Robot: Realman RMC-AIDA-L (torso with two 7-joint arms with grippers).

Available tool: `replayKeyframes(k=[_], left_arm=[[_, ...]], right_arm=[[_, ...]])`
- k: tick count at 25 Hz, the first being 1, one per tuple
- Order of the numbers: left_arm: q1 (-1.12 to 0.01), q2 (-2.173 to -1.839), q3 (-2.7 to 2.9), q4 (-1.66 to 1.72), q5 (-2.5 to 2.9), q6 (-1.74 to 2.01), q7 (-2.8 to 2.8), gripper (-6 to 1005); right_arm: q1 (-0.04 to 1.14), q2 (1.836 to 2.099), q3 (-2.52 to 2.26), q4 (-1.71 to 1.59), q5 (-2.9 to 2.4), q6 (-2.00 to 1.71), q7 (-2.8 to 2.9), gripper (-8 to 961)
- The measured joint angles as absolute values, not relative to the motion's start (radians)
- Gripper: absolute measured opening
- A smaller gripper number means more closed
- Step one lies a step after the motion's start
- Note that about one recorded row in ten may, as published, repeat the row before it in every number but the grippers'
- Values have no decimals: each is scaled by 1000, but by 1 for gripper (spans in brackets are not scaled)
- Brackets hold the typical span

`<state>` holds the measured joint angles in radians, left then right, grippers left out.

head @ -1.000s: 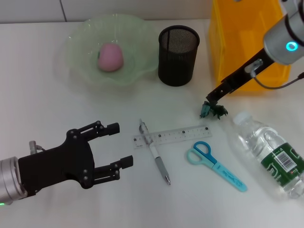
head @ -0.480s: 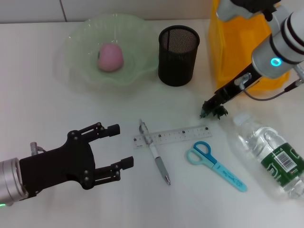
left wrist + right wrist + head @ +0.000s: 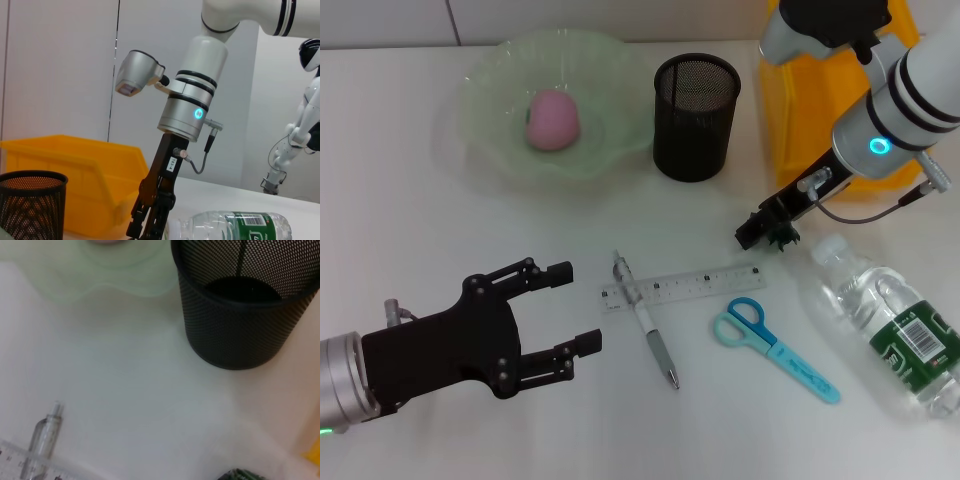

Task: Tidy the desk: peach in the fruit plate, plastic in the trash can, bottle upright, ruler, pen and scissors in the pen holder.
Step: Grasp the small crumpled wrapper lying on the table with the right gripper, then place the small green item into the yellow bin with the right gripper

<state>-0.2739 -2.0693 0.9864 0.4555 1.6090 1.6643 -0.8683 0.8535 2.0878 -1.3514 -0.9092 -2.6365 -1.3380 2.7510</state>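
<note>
A: Plastic (image 3: 782,236) is the thing to grasp now. It lies on the desk (image 3: 440,240), in front of the trash can (image 3: 820,110), between that bin and the cap of the lying bottle (image 3: 885,325). The right gripper (image 3: 757,229) is down on it.

B: Are its fingers pinching the scrap?

A: I cannot tell; the tips cover it, though the fingers are at least partly apart. The left gripper (image 3: 565,318) hangs far from the trash can, near the pen (image 3: 648,325), with fingers spread and nothing between them.

B: So how to do this step well?

A: I think the grip must take the bulk of the scrap, not one thin edge, because crumpled wrapper slips easily. Then lift straight, high enough to pass the bin's front wall, and release only when well inside. The bottle cap is just beside, so the arm should not sweep toward it.
</note>
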Motion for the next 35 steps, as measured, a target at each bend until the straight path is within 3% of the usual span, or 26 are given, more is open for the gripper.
replayKeyframes(k=[7, 19, 24, 35], left_arm=[[-274, -2069, 986, 454, 1609, 1664, -868, 771], [-273, -2069, 986, 454, 1609, 1662, -868, 768], [-273, -2069, 986, 454, 1609, 1661, -868, 767], [-271, -2069, 986, 454, 1609, 1661, -868, 764]], right_arm=[[863, 2088, -1360, -862, -2629, -1287, 2747, 834], [883, 2086, -1364, -792, -2618, -1243, 2745, 676], [876, 2085, -1357, -805, -2591, -1246, 2733, 435], [806, 2083, -1350, -989, -2568, -1325, 2732, 353]])
